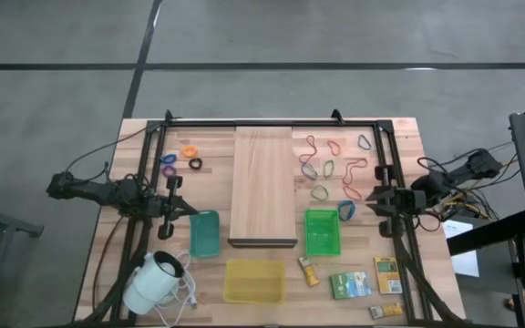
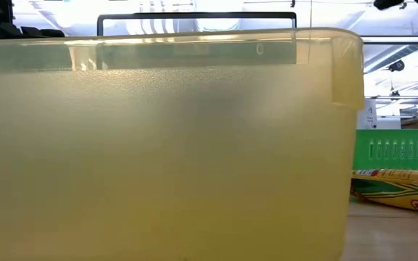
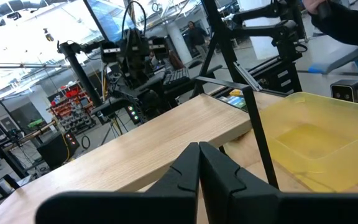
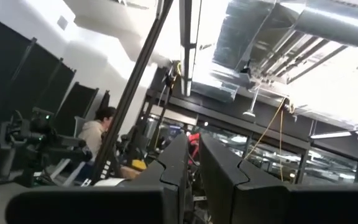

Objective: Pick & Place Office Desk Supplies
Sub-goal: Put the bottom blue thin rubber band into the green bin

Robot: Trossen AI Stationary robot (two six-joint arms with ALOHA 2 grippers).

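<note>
In the high view, rubber-band loops (image 1: 334, 169) in red, green and tan lie on the table's far right, and a blue one (image 1: 346, 210) lies beside the green bin (image 1: 322, 232). Orange (image 1: 189, 151), purple (image 1: 168, 165) and black (image 1: 195, 164) rings lie far left. Yellow-green packets (image 1: 349, 284) lie near right. My left gripper (image 1: 182, 208) hovers shut at the table's left, near the teal bin (image 1: 204, 233); in its wrist view the left gripper (image 3: 199, 149) points across the board. My right gripper (image 1: 372, 199) hangs at the right edge, and its fingers (image 4: 192, 146) stand a narrow gap apart.
A long pale wooden board (image 1: 263, 187) lies down the table's middle. A yellow bin (image 1: 254, 280) stands at the near edge and its wall (image 2: 165, 145) fills the low view. A white round corded device (image 1: 153, 282) sits near left. Black frame rails (image 1: 272, 124) run along the table's edges.
</note>
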